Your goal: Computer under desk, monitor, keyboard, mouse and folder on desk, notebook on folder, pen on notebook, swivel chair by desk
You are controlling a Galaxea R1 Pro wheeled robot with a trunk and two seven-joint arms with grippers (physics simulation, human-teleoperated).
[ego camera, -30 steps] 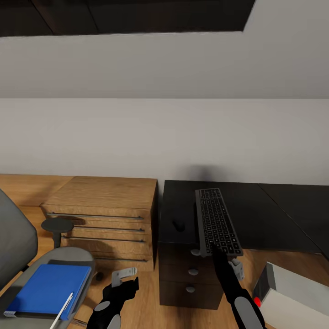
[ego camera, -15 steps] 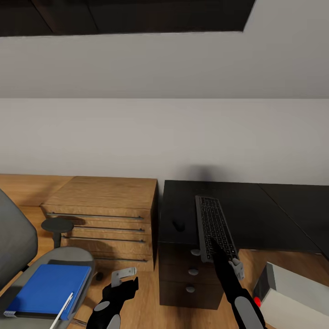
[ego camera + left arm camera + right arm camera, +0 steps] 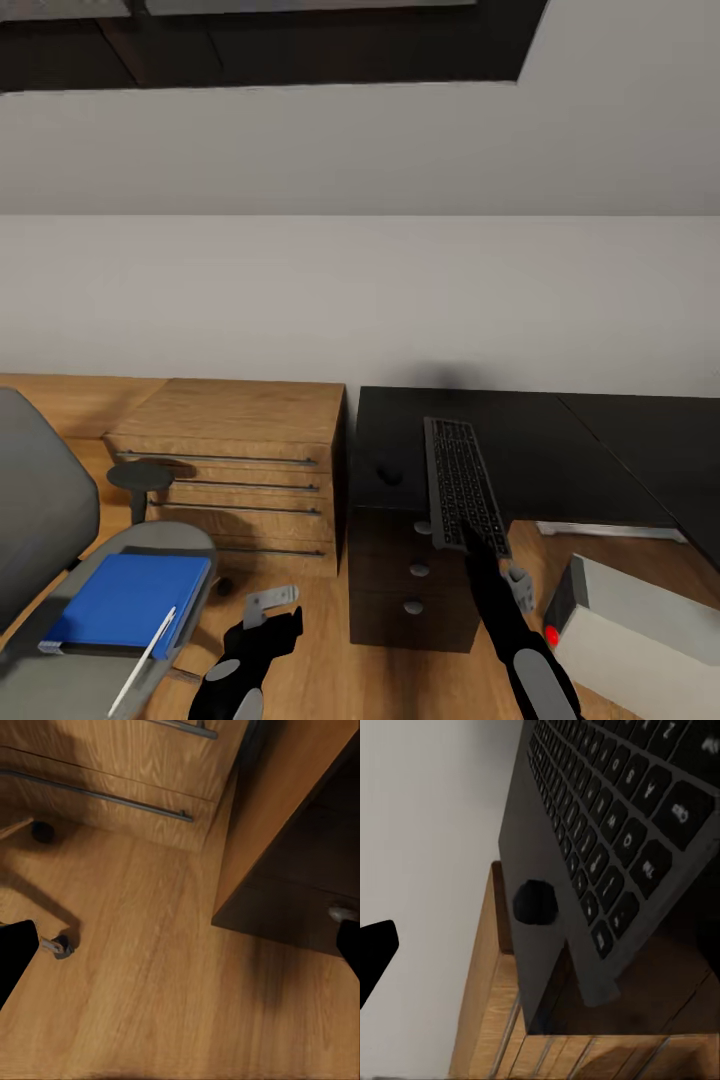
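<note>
- The desk (image 3: 560, 450) is my landmark: its glossy black tabletop looks slick.
- The swivel chair (image 3: 45, 520) stands well off its left end, past the wooden drawer unit (image 3: 235, 450).
- The computer (image 3: 640, 630) sits on the floor at its front.
- The keyboard (image 3: 462, 482) lies on the tabletop, near end overhanging; slim, stiff, light, best pinched at that edge.
- The right gripper (image 3: 478, 545) is there; jaws' state I cannot tell.
- The folder (image 3: 130, 600), pen (image 3: 145, 658) on top, rests on the seat.
- The left gripper (image 3: 268, 606) hangs low, jaws spread.
- The mouse (image 3: 386, 475) sits just beside the keyboard.
</note>
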